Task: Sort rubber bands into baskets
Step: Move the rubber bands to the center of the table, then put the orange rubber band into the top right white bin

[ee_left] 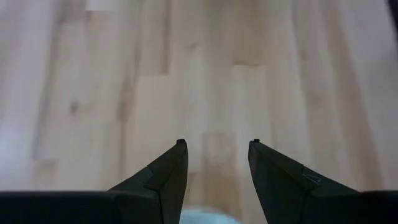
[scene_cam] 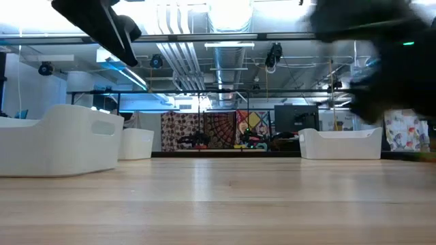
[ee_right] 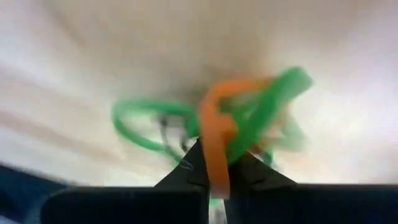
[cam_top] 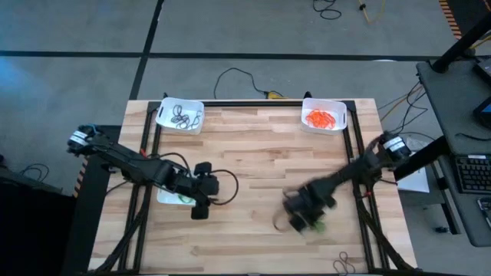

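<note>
On the left side of the light wooden counter (cam_top: 253, 153), the left gripper (ee_left: 216, 152) hangs released over a white plastic basket (cam_top: 170, 198) with green bands. Far left, another white basket (cam_top: 181, 115) holds dark bands; far right, one (cam_top: 324, 116) holds orange. The right gripper (ee_right: 216, 163) is clenched on tangled green and orange rubber bands (ee_right: 224, 127).

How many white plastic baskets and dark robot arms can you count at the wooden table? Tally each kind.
White rectangular plastic baskets: 3 (one holding black bands, one holding orange bands, one partly under the left arm)
Dark robot arms: 2 (left fingers open; right fingers shut on orange and green rubber bands)
Total: 5
</note>
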You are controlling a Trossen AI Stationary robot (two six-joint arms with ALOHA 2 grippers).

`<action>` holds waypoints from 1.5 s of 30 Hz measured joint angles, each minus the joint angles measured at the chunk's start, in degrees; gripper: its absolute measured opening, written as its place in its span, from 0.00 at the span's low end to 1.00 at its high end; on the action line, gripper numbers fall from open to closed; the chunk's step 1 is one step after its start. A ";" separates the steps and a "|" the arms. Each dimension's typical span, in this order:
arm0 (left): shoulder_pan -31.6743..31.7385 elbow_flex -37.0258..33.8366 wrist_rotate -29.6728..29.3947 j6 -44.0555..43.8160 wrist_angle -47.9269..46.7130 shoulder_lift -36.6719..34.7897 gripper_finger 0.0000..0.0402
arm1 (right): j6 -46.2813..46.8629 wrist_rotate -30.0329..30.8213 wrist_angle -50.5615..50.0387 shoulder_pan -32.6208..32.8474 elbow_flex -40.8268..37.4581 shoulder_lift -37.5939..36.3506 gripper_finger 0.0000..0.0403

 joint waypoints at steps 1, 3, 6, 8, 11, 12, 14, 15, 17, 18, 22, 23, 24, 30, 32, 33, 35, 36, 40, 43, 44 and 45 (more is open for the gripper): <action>0.05 0.00 -0.90 -0.26 -0.94 -0.64 0.39 | -3.41 2.25 -1.25 -2.76 1.42 0.01 0.03; 0.05 0.00 -2.73 -1.11 -3.29 -1.99 0.39 | -10.13 6.79 -2.87 -8.28 4.39 0.20 0.03; 0.04 0.00 -5.68 -2.71 -6.56 -4.62 0.39 | -20.69 13.30 -2.20 -16.12 9.44 0.98 0.03; 0.04 -0.03 -6.87 -4.30 -8.93 -6.35 0.39 | -27.83 17.16 -2.13 -20.73 12.74 1.95 0.03; 0.03 -0.79 -10.28 -8.69 -10.33 -9.47 0.39 | -42.17 18.12 0.67 -25.96 16.62 3.43 0.03; 0.04 -1.29 -11.72 -10.48 -10.29 -10.51 0.39 | -46.20 18.12 1.51 -26.97 17.47 3.61 0.03; 0.04 -2.19 -13.95 -14.35 -10.09 -12.35 0.39 | -53.05 17.85 3.58 -28.24 18.46 3.76 0.03; 0.04 -2.60 -14.68 -16.20 -9.63 -13.11 0.39 | -55.70 17.80 4.97 -28.53 18.61 3.78 0.03; 0.04 -3.66 -16.06 -19.36 -7.77 -14.20 0.39 | -60.51 18.04 6.26 -28.75 18.39 3.84 0.04; 0.02 -4.35 -16.43 -20.44 -6.10 -14.55 0.39 | -62.00 18.07 6.83 -28.75 18.08 3.86 0.06; 0.04 -7.88 -17.06 -21.52 4.47 -14.88 0.39 | -63.64 17.96 7.90 -28.30 15.96 3.88 0.18; 0.18 -8.83 -17.23 -21.51 7.91 -14.60 0.39 | -63.79 17.96 7.83 -28.06 15.73 3.93 0.22; 0.41 -9.78 -17.38 -21.46 11.45 -14.28 0.39 | -64.15 17.95 7.91 -27.80 15.70 3.95 0.25; 1.45 -15.09 -18.23 -20.08 26.64 -9.89 0.39 | -62.50 17.59 7.92 -24.80 16.60 1.57 0.37; 2.25 -15.99 -18.00 -20.56 28.23 -7.63 0.39 | -61.68 17.81 7.78 -23.45 16.94 0.15 0.37; 2.70 -16.18 -17.58 -20.61 28.74 -6.36 0.39 | -61.62 17.97 7.72 -22.70 17.03 -0.66 0.37; 3.48 -16.17 -16.58 -20.03 30.06 -3.75 0.39 | -61.42 18.64 7.10 -21.20 17.03 -1.90 0.35; 3.73 -15.96 -16.38 -19.46 30.45 -2.36 0.39 | -60.85 19.37 7.06 -20.34 17.03 -2.43 0.34; 5.20 -14.27 -12.33 -14.60 33.37 3.90 0.39 | -58.62 22.34 6.65 -16.88 17.01 -3.70 0.31; 7.30 -14.01 -7.13 -9.70 39.39 8.55 0.38 | -58.58 25.81 6.61 -14.60 16.93 -3.73 0.31; 8.20 -14.01 -5.04 -8.62 40.94 9.94 0.38 | -58.58 27.37 6.61 -14.06 16.86 -3.42 0.31; 9.04 -14.01 -3.13 -8.15 42.42 11.02 0.38 | -58.60 29.09 6.65 -13.68 16.85 -3.03 0.31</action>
